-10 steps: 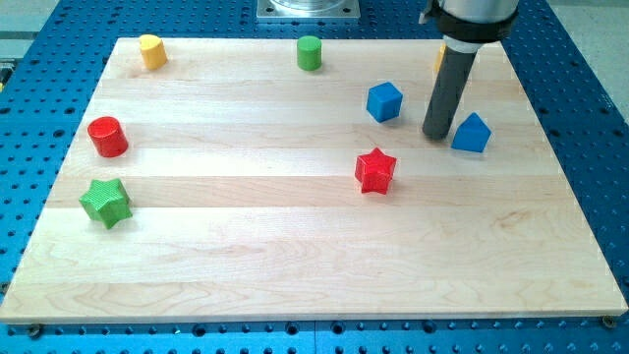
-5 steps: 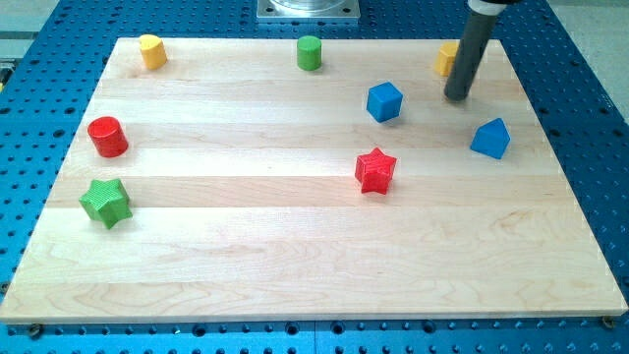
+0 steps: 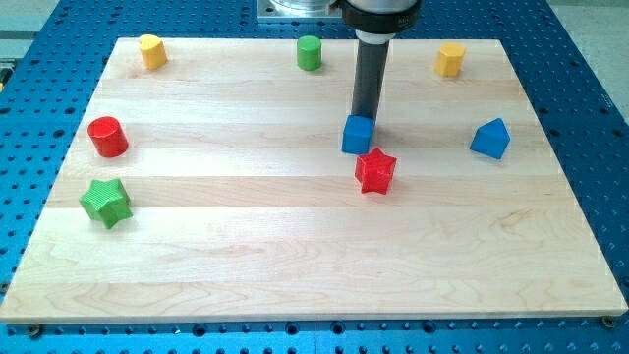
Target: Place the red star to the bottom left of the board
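From the one camera I have, the tabletop [image 3: 246, 256] is a pale board of glued wooden strips with visible grain, lying on a blue perforated metal base [image 3: 590, 118]. The blocks look like matte plastic with fine ridged layers. The red star [image 3: 375, 170] sits a little to the view's right of the board's centre, well away from the bottom-left corner. Touching or just off its upper-left point is a blue cube [image 3: 358, 135], set nearly square so one flat side faces me. A second blue block [image 3: 490, 139], peaked like a little house, stands near the view's right edge. At the view's top I see a yellow block [image 3: 150, 50] in the left corner, its shape hard to make out, a green cylinder [image 3: 310, 52] near the middle, and a yellow hexagonal block [image 3: 450, 59] toward the right. On the left side a red cylinder [image 3: 107, 136] stands above a green star [image 3: 105, 202]. My arm comes in from the view's top as a dark collar narrowing to a straight, smooth, dark rod held upright; my tip [image 3: 368, 116] is right at the top-right back edge of the blue cube, apparently touching it, with the red star just below. There is no pincer on this rig, so nothing is gripped.
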